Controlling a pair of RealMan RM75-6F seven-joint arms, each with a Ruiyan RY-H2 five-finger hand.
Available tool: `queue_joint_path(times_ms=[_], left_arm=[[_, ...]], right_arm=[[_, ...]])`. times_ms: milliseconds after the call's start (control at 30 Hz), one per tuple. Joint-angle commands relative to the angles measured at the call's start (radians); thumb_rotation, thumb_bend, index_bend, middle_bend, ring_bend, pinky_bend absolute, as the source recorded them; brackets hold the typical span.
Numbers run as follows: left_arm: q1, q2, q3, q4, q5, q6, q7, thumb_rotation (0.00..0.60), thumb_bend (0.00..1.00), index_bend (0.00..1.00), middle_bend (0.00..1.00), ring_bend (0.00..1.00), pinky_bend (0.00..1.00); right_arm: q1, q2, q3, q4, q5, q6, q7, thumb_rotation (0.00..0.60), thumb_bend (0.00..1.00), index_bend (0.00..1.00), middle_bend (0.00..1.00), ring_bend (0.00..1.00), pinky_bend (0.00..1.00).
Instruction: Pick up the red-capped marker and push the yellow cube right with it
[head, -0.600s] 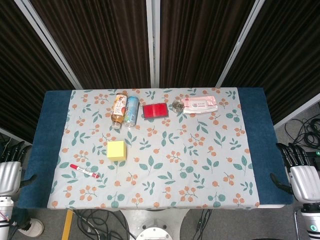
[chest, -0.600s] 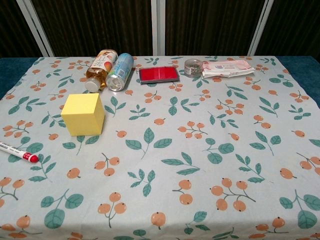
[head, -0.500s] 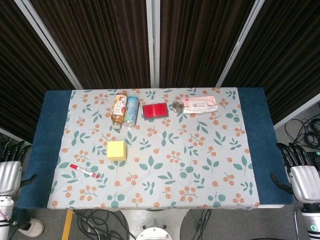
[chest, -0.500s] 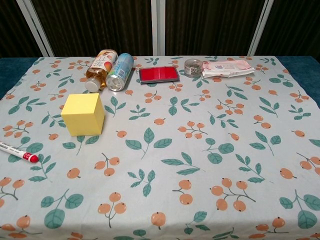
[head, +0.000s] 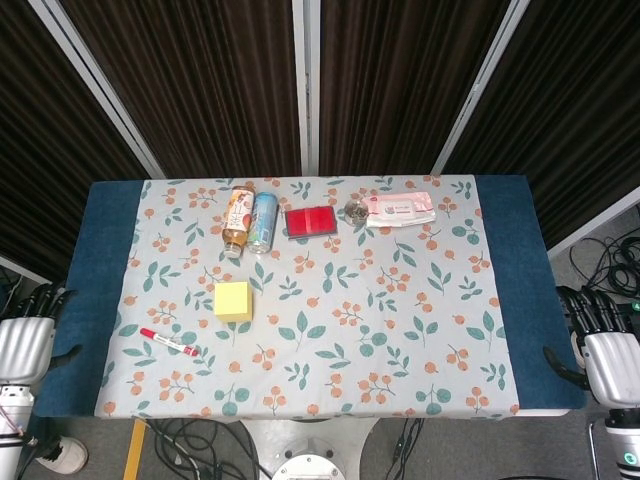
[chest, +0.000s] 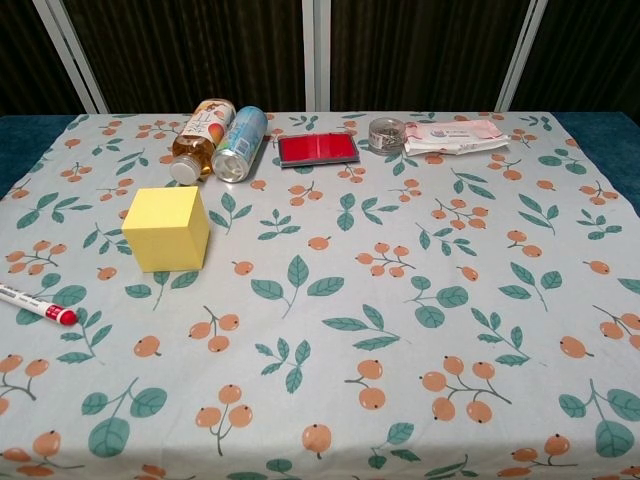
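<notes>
Red-capped marker (head: 168, 342) lies untouched near yellow cube (head: 233, 301). Left hand (head: 27, 336) and right hand (head: 603, 345) off table edges, empty, fingers apart.

Robot lab, dark curtains (head: 200, 70), floor cables (head: 610, 255)

The counter (head: 510, 260) is covered by a blue cloth, over which a leaf-and-berry printed cloth (head: 400, 330) is spread. On the print, a yellow cube (head: 233, 300) is set left of centre, with a red-capped marker (head: 168, 342) laid near it toward the front left edge. Along the far side, a bottle (head: 237, 217) and a can (head: 263, 221) are laid side by side, followed by a red case (head: 311, 221), a small round jar (head: 355, 210) and a packet of wipes (head: 400, 210).
</notes>
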Motion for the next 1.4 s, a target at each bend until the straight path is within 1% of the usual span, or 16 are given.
queue_joint_path(times_ms=[33,133,367,533,733,867,1100,1267,1400], left_arm=[[-0.034,-0.014,0.009,0.048,0.050,-0.022,-0.012,0.600,0.15,0.34,0.32,0.18,0.27],[-0.068,-0.027,0.025,0.092,0.092,-0.060,-0.022,0.600,0.16,0.38,0.36,0.21,0.27],[-0.133,-0.062,0.048,0.156,0.140,-0.139,-0.027,0.600,0.17,0.39,0.38,0.21,0.27],[-0.177,-0.118,0.072,0.226,0.166,-0.206,-0.022,0.600,0.23,0.44,0.43,0.23,0.27],[-0.216,-0.182,0.105,0.290,0.185,-0.278,0.027,0.600,0.26,0.45,0.46,0.24,0.27],[-0.232,-0.212,0.110,0.307,0.181,-0.305,0.056,0.600,0.28,0.45,0.46,0.25,0.27],[-0.262,-0.250,0.104,0.313,0.161,-0.346,0.115,0.600,0.34,0.45,0.51,0.30,0.27],[-0.276,-0.259,0.100,0.302,0.129,-0.383,0.160,0.600,0.34,0.47,0.53,0.32,0.28],[-0.279,-0.263,0.103,0.299,0.115,-0.392,0.180,0.600,0.34,0.49,0.55,0.34,0.28]], right_arm=[[-0.001,-0.001,0.000,0.002,-0.002,0.004,0.002,0.600,0.20,0.00,0.10,0.00,0.00],[-0.001,-0.002,0.000,0.004,-0.003,0.004,0.003,0.600,0.20,0.00,0.10,0.00,0.00],[-0.001,-0.004,0.000,0.007,0.006,-0.003,0.007,0.600,0.20,0.00,0.10,0.00,0.00],[0.001,-0.006,0.001,0.011,0.003,-0.004,0.008,0.600,0.20,0.00,0.10,0.00,0.00],[0.001,-0.006,0.000,0.014,0.007,-0.008,0.010,0.600,0.20,0.00,0.10,0.00,0.00],[0.000,-0.009,-0.001,0.020,0.007,-0.007,0.014,0.600,0.20,0.00,0.10,0.00,0.00],[0.004,-0.010,0.002,0.023,0.012,-0.015,0.018,0.600,0.20,0.00,0.10,0.00,0.00],[0.000,-0.014,0.001,0.033,0.014,-0.012,0.025,0.600,0.20,0.00,0.10,0.00,0.00],[0.002,-0.014,0.002,0.036,0.019,-0.016,0.029,0.600,0.20,0.00,0.10,0.00,0.00]])
